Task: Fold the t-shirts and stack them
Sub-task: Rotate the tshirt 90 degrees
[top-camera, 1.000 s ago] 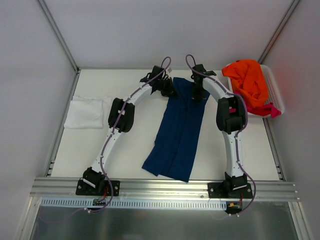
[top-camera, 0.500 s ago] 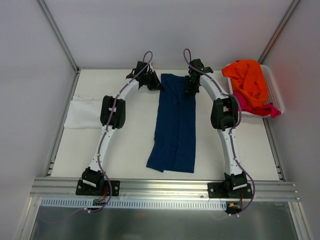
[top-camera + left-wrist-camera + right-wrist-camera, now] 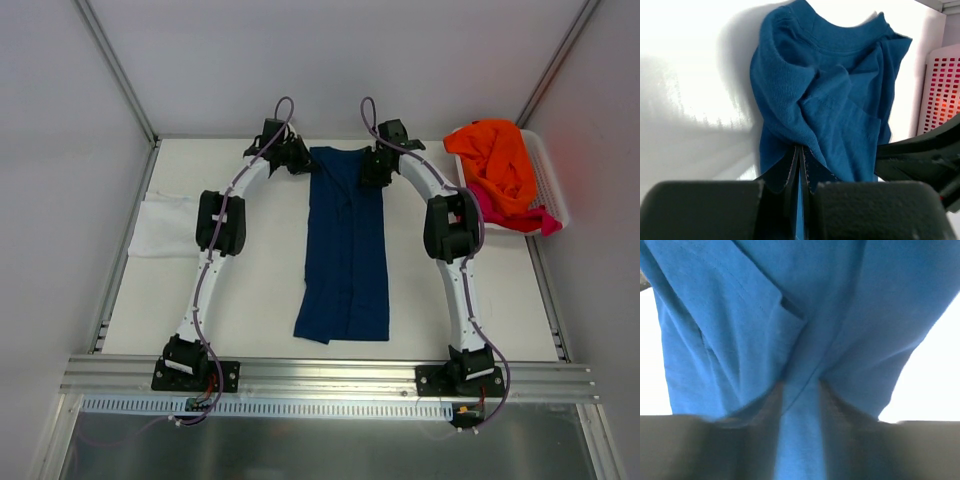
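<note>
The navy blue t-shirt (image 3: pixel 345 250) lies as a long narrow strip down the middle of the table, collar end at the far side. My left gripper (image 3: pixel 300 162) is at its far left corner, and in the left wrist view the left gripper (image 3: pixel 800 147) is shut on a bunched fold of the navy cloth (image 3: pixel 830 90). My right gripper (image 3: pixel 372 172) is at the far right corner. In the right wrist view the right gripper (image 3: pixel 801 387) has its blurred fingers parted, with navy cloth (image 3: pixel 740 315) lying between them. A white t-shirt (image 3: pixel 165 225) lies folded at the left edge.
A white slatted basket (image 3: pixel 552 185) stands at the far right and holds an orange t-shirt (image 3: pixel 495 160) over a magenta-pink one (image 3: pixel 525 217). The basket (image 3: pixel 942 85) also shows in the left wrist view. A metal rail (image 3: pixel 330 372) runs along the near edge.
Both grippers moved toward the far edge and slightly left, dragging the navy t-shirt straighter and further back. The right fingers have parted; the left stays shut.
</note>
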